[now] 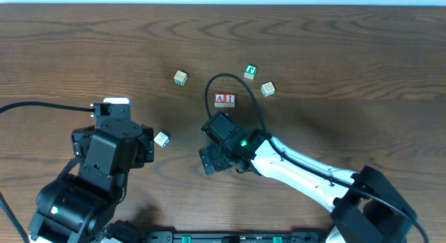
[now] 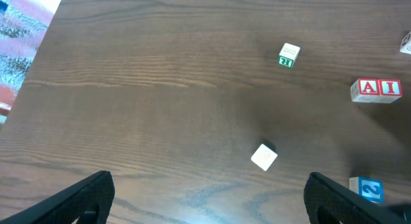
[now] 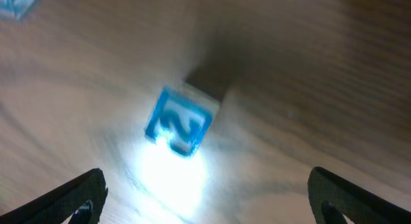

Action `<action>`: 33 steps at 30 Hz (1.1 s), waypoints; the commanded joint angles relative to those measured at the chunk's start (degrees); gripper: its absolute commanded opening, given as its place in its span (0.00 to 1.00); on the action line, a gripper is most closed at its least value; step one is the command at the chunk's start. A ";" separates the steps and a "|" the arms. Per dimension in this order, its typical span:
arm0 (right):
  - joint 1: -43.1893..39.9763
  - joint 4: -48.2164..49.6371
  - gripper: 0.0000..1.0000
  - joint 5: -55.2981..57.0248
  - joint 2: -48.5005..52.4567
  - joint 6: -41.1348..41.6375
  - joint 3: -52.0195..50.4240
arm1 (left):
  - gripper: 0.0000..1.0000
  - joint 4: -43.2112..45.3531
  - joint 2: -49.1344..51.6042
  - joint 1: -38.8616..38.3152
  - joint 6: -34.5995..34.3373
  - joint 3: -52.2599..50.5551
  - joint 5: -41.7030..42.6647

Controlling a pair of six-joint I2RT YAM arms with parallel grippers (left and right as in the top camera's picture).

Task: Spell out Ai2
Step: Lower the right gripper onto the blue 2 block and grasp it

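Looking down from overhead, found the A cube (image 1: pixel 220 99) and the I cube (image 1: pixel 230 99) touching side by side on the bench (image 1: pixel 348 48), red letters up, reading A then I; found no blue numeral there, presumably hidden beneath the right arm (image 1: pixel 293 163) just below the pair; noted a black cable (image 1: pixel 208 90) looping around the pair in this view, plus a green-lettered cube (image 1: pixel 251 71) and a pale cube (image 1: pixel 267 89) near their upper right; feared a brush from that cable against the pair on any sweep across.

Turning to the left wrist view, saw the left claw (image 2: pixel 209 185) spread wide and empty over bare bench; placed the 2 cube (image 2: pixel 367 189) at the lower right edge, apart from the A and I pair higher up, with a blank cube (image 2: pixel 264 156) nearer the middle; judged that blank cube a possible obstacle to any left-side help.

Moving to the right wrist view, saw the right claw (image 3: pixel 205 179) spread, pinching nothing, hanging above the 2 cube, blurred and turned cornerwise to the fingers (image 3: pixel 77 198); noted hard glare just beneath it; judged the grasp not yet made; feared a corner pinch from that skew, spinning or squirting the cube away; feared likewise a clumsy set-down beside the I, shoving the pair apart or leaving the 2 crooked.
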 commanded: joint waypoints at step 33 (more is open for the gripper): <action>-4.76 6.51 0.69 -13.62 7.98 -58.21 2.80 | 0.96 -0.04 -0.07 0.09 -0.26 0.52 -1.11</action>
